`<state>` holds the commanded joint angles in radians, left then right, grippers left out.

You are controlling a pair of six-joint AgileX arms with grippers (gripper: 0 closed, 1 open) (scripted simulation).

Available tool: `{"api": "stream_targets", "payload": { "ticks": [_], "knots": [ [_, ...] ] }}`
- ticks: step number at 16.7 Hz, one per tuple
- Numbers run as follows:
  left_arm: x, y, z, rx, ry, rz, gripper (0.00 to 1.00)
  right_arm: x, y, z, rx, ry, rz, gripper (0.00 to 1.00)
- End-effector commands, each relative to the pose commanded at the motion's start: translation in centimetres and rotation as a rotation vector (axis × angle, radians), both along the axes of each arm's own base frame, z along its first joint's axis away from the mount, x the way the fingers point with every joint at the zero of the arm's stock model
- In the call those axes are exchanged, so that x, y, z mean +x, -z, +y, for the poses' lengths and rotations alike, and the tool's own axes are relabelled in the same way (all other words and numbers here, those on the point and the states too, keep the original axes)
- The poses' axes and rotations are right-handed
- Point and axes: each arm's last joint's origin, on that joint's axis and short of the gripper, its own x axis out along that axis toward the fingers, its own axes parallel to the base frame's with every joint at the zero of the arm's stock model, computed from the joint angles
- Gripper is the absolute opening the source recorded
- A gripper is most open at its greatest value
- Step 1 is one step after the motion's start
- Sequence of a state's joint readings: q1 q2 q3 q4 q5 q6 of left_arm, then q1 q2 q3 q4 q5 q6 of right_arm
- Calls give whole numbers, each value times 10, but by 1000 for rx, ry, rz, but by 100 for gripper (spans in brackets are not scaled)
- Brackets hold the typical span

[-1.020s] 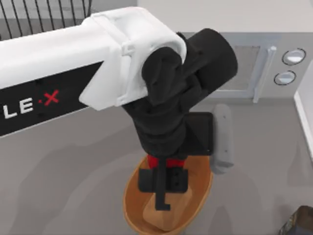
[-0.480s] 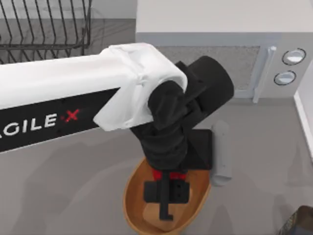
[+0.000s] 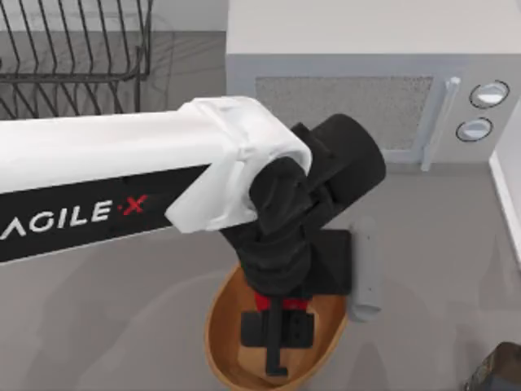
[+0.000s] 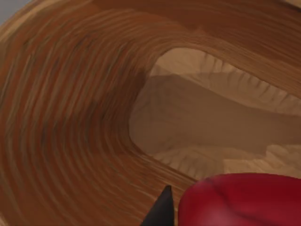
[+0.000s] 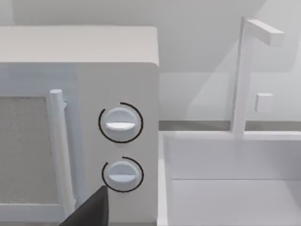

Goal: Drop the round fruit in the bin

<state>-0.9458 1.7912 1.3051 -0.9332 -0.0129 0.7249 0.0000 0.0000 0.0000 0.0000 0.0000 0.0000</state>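
The bin (image 3: 221, 330), an oval orange-brown wooden basket, stands at the table's front middle. My left arm reaches across from the left, and its gripper (image 3: 282, 311) points down inside the bin. It is shut on the round fruit (image 3: 267, 303), whose red shows between the black fingers. In the left wrist view the red fruit (image 4: 244, 200) sits close beside a dark fingertip (image 4: 162, 213), above the bin's pale flat bottom (image 4: 207, 117). A dark part of my right arm (image 3: 498, 371) is parked at the front right corner. One dark finger (image 5: 89, 212) of it shows in the right wrist view.
A white microwave (image 3: 342, 98) with two round knobs (image 3: 488, 94) stands behind the bin. A black wire rack (image 3: 73, 49) is at the back left. A white sink (image 5: 225, 188) with a tall faucet (image 5: 242, 75) lies to the microwave's right.
My left arm has swung toward the table's front, and its gripper has gone lower into the bin with the fruit still held. More of the wire rack is uncovered.
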Motion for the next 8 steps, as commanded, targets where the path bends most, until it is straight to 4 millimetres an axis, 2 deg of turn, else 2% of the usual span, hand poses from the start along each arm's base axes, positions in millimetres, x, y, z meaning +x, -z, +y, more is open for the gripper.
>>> {"api": "stream_targets", "payload": {
  "ticks": [8],
  "knots": [
    [0, 0, 0, 0, 0, 0, 60, 0, 0, 0, 0, 0, 0, 100]
  ]
}}
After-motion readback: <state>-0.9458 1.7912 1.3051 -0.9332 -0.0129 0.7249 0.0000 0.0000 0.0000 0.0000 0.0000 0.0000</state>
